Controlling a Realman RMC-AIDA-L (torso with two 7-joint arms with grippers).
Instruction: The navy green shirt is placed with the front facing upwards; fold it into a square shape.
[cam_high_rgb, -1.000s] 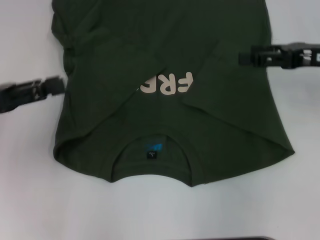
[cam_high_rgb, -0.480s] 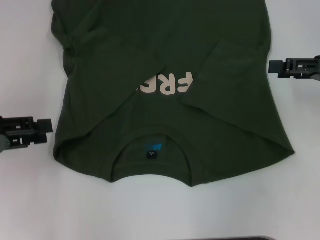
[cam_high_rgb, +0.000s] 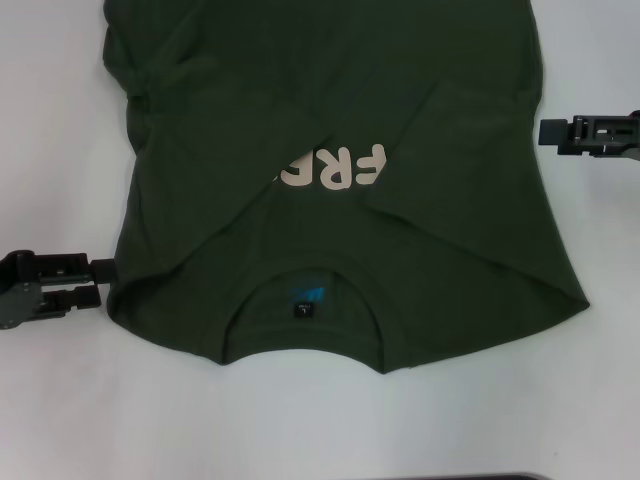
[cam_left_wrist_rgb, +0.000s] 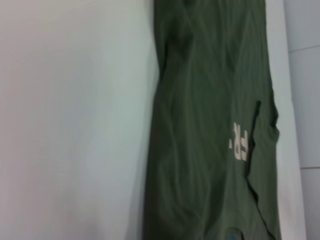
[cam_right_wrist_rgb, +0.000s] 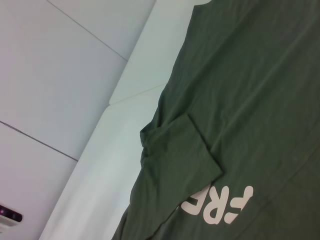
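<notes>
The navy green shirt (cam_high_rgb: 340, 230) lies flat on the white table, collar towards me. Both sleeves are folded in over the chest and partly cover the cream lettering (cam_high_rgb: 335, 168). The blue neck label (cam_high_rgb: 308, 297) shows inside the collar. My left gripper (cam_high_rgb: 100, 281) is open and empty, just off the shirt's near left shoulder corner. My right gripper (cam_high_rgb: 542, 133) hovers off the shirt's right edge, level with the folded sleeve. The shirt also shows in the left wrist view (cam_left_wrist_rgb: 210, 125) and in the right wrist view (cam_right_wrist_rgb: 250, 100).
The white table (cam_high_rgb: 60, 400) surrounds the shirt on the left, right and near sides. A dark edge (cam_high_rgb: 470, 477) shows at the bottom of the head view. The shirt's far part runs out of the head view. Pale wall panels (cam_right_wrist_rgb: 60, 75) lie beyond the table.
My left gripper has moved towards me along the shirt's left edge, to the shoulder corner. My right gripper has drawn back off the shirt to the right, then stayed still.
</notes>
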